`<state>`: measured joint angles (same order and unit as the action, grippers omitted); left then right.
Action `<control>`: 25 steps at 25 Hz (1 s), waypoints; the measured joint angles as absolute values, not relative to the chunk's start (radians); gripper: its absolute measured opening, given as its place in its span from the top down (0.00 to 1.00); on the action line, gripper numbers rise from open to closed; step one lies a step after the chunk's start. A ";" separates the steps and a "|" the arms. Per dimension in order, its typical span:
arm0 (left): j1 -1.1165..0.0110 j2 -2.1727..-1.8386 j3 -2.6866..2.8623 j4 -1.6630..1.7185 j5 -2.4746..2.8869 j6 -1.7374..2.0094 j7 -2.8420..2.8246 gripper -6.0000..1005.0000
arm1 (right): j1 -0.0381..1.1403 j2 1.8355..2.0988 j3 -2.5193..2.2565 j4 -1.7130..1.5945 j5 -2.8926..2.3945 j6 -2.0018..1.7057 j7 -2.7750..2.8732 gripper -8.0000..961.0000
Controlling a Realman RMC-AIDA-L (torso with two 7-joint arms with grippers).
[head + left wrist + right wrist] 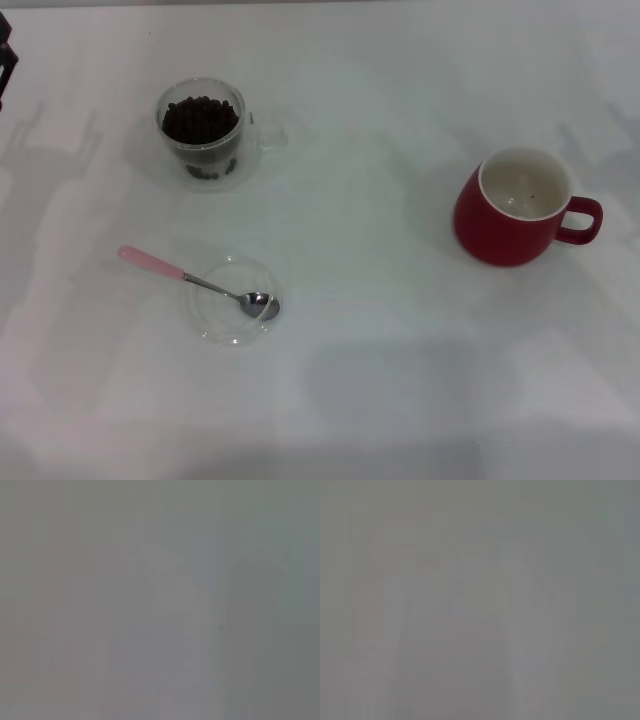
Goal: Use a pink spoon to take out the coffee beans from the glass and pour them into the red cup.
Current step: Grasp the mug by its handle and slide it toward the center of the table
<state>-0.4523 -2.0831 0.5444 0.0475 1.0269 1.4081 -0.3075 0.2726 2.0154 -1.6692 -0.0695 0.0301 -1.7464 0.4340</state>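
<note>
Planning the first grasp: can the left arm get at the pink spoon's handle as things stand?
Probably yes. The pink spoon lies on the robot's left, bowl on the clear saucer, handle jutting onto bare table, nothing over it. Neither gripper is in view.

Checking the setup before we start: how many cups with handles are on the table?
2: the glass holding coffee beans, far left; the red cup, right.

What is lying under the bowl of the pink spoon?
The pink spoon rests its bowl in a shallow clear saucer; its handle sticks out over the white table. Nothing else shows through the saucer.
</note>
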 joint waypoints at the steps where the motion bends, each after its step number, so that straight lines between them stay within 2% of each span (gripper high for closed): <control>1: -0.454 -2.083 0.544 0.047 1.021 1.408 -0.307 0.31 | 0.275 2.015 -1.667 -0.073 0.031 -1.746 0.434 0.18; 15: -0.500 -2.083 0.545 0.050 0.992 1.410 -0.300 0.31 | 0.287 2.014 -1.655 -0.122 0.035 -1.733 0.398 0.18; 25: -0.473 -2.083 0.548 0.046 0.996 1.412 -0.300 0.31 | 0.263 2.011 -1.683 -0.106 0.021 -1.743 0.412 0.19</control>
